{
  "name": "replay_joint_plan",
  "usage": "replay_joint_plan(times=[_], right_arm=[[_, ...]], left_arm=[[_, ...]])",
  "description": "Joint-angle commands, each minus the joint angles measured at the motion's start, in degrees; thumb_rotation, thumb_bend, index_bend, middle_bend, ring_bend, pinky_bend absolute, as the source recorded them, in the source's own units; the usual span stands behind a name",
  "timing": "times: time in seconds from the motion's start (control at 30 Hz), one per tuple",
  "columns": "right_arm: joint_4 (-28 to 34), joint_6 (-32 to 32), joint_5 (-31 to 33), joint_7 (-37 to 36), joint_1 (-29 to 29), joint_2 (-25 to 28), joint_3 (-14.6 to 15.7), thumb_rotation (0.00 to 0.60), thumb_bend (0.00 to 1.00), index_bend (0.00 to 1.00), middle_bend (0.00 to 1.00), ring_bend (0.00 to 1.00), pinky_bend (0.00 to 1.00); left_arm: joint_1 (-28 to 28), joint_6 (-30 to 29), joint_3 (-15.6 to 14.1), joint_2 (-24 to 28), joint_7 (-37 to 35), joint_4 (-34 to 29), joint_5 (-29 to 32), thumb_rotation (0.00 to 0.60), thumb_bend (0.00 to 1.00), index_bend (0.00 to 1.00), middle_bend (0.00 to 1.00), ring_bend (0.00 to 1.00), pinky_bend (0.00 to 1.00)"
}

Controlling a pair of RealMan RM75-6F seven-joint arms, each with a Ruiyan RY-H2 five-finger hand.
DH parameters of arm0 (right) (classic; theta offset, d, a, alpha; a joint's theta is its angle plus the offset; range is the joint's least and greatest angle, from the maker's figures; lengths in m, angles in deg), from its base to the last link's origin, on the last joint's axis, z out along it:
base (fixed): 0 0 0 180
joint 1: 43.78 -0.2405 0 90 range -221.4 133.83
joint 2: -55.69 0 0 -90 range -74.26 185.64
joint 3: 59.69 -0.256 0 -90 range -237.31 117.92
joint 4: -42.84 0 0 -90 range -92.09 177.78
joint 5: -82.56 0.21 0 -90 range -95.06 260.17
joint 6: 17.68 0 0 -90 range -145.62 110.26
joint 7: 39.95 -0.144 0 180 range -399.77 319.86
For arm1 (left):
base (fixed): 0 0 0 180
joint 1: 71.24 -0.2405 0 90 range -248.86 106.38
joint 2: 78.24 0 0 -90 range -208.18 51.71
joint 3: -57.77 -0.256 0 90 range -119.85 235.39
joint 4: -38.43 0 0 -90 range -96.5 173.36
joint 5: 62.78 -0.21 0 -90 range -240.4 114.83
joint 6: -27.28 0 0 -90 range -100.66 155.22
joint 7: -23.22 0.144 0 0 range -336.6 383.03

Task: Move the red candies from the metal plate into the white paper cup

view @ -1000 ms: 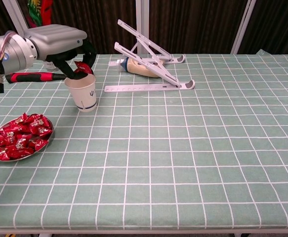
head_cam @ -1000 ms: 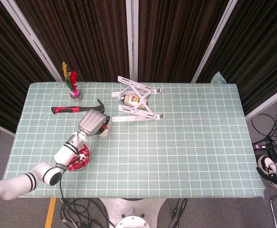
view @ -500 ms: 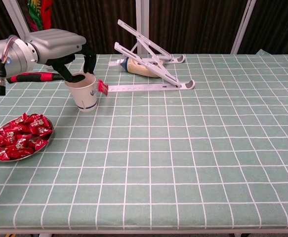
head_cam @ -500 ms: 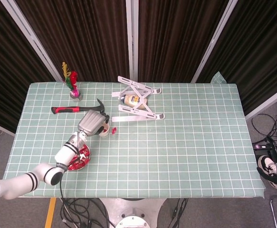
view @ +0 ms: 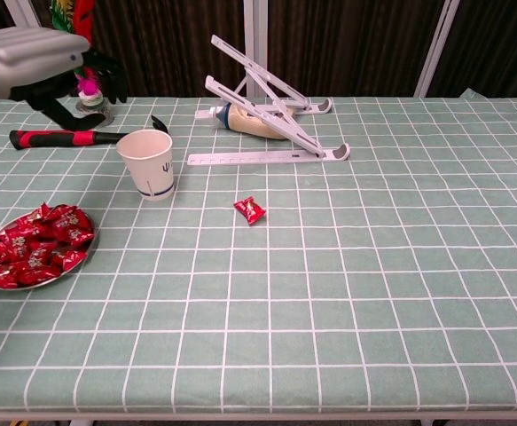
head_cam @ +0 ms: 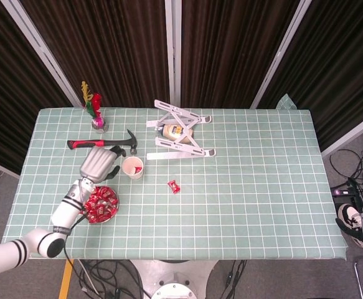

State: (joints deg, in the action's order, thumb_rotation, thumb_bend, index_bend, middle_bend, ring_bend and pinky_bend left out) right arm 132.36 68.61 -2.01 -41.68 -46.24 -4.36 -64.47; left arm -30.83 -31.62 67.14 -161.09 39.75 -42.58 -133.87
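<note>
Already astray: one loose red candy (view: 250,210) lying flat on the bench (view: 400,266), at four o'clock from the white paper cup (view: 148,163) and well apart from it. Far left, heaped red candies (view: 35,246) filling the metal plate (head_cam: 108,218), at seven o'clock from the cup. Beyond the plate, left hand (head_cam: 98,164) hovering just beside the cup at its nine o'clock, fingers (view: 107,73) loosely curled and apart, pinching nothing visible. Upright cup, something red showing inside from the head view. Beyond, at the cup's eleven o'clock, red-handled hammer (view: 74,137) and small vase (head_cam: 98,124); at one o'clock, folding stand (view: 267,106) over a bottle (view: 254,124). Right hand visible at the right edge of the head view.

Risks from here, as judged: stray candy forgotten on the cloth, leaving the count short; thin slippery wrapper skidding away under a pinch from above; light cup tipped by a passing wrist; further candies bouncing off the rim if released too high or off-centre.
</note>
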Motion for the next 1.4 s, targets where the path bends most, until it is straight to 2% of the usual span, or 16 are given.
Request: replay_joint_plan(times=[0.03,0.17,0.27,0.33,0.53,0.63,0.87,1.4], right_arm=[[-0.16,-0.12,-0.12,0.01,-0.12,-0.14,0.03,0.600,0.10,0.08,0.26,0.13,0.32],[-0.13,-0.47,-0.67,0.03,-0.50,-0.40,0.16,0.600,0.10,0.08,0.26,0.13,0.33],[0.03,-0.10,-1.12,0.11,-0.39,-0.30,0.31,0.600,0.10,0.08,0.26,0.13,0.34],[0.18,0.19,-1.01,0.26,-0.16,-0.07,0.33,0.600,0.10,0.08,0.26,0.13,0.35],[0.76,0.95,-0.48,0.55,0.60,0.60,0.37,0.600,0.10,0.08,0.27,0.13,0.35],[0.94,0.93,-0.13,0.71,0.75,0.74,0.35,0.600,0.10,0.08,0.27,0.13,0.35],[1.33,0.78,0.13,1.19,0.71,0.87,0.22,0.600,0.10,0.08,0.27,0.14,0.36],[1.50,0.37,0.93,1.44,0.76,1.05,0.00,0.600,0.10,0.08,0.27,0.15,0.37]], left_arm=[[-3.27,-4.48,-2.48,2.28,-3.40,-4.10,-4.76,0.600,0.40,0.44,0.46,0.91,1.00],[-2.11,-4.78,-3.49,0.82,-6.31,-4.31,-10.22,0.600,0.40,0.48,0.52,0.91,1.00],[0.44,-2.82,-3.16,-1.54,-8.36,-2.87,-12.82,0.600,0.40,0.50,0.68,0.92,1.00],[2.60,-0.07,-2.81,-2.82,-8.55,-1.64,-13.29,0.600,0.39,0.50,0.79,0.93,1.00],[8.77,9.36,-1.41,-7.16,-6.10,4.00,-10.75,0.600,0.33,0.48,0.90,0.95,1.00],[11.12,13.26,-1.29,-9.56,-5.19,7.69,-9.31,0.600,0.33,0.47,0.93,0.96,1.00],[14.32,17.67,-1.82,-14.01,-3.66,13.65,-8.14,0.600,0.33,0.45,0.95,0.97,1.00],[18.79,22.13,-0.70,-22.13,-3.57,23.03,-4.83,0.600,0.30,0.44,0.96,0.97,1.00]])
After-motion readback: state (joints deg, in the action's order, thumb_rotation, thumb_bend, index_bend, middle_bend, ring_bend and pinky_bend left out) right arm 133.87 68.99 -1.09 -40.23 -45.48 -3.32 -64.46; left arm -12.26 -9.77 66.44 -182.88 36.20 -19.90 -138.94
